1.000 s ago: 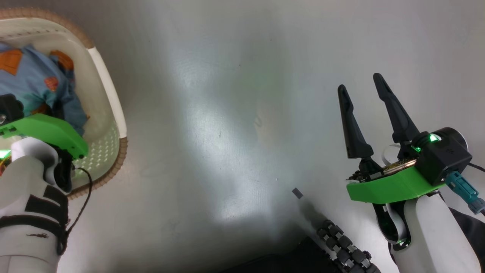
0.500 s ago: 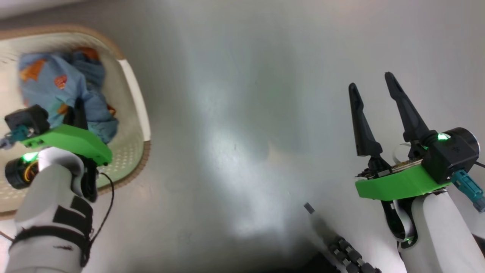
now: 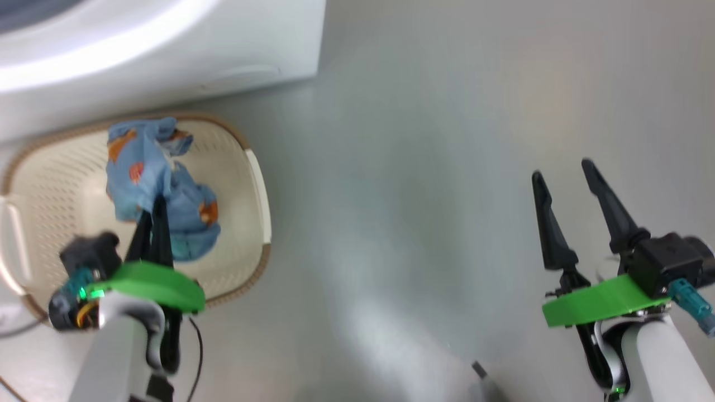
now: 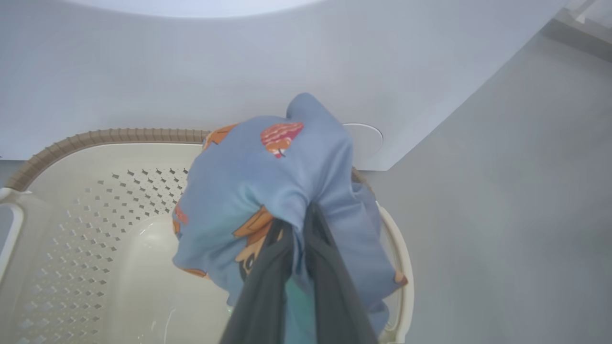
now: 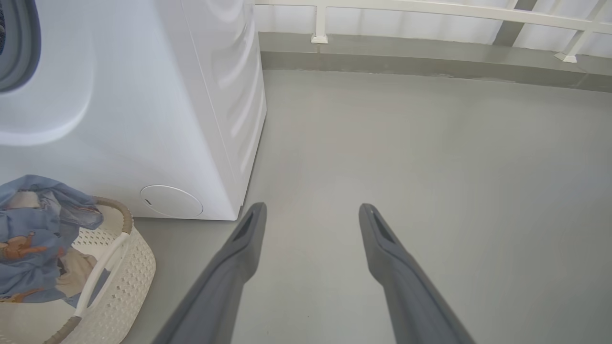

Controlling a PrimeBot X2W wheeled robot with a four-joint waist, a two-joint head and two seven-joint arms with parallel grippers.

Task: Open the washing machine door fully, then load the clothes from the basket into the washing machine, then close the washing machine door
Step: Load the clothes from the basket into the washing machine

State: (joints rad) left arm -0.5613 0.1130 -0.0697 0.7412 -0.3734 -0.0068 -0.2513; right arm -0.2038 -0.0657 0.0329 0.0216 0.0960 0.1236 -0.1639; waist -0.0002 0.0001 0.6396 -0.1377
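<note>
Head view: left gripper (image 3: 153, 209) at 8 o'clock, fingers pinched almost together on the clothes (image 3: 159, 184) — blue fabric is bunched at the tips and trails toward 12 from them, over the inside of the basket (image 3: 249, 167). Basket sits on the floor (image 3: 419, 195) just beside the washing machine (image 3: 167, 50), which takes up 10 to 12 o'clock. Right gripper (image 3: 561, 170) is at 4 o'clock, fingers spread wide with nothing between them, well apart from the basket, grey floor under it. Frame is a bit blurred. Left wrist view: both fingers are pressed onto a fold of the garment, with fabric bulging around the tips and draping toward 7 and 5. Perforated basket wall is at 8, brown rim at 10, white machine front across the top. The round service flap (image 4: 369, 138) peeks out at 1 o'clock of the bunch. Right wrist view: own fingers stand wide apart and empty over the floor. Machine is at 10 o'clock, flap near its lower front corner, and a strip of grey gasket (image 5: 19, 43) shows at the far upper-left edge. Basket at 8 o'clock — clothes hanging lifted over it, its empty floor showing beneath. White railing (image 5: 430, 10) runs along 12.
</note>
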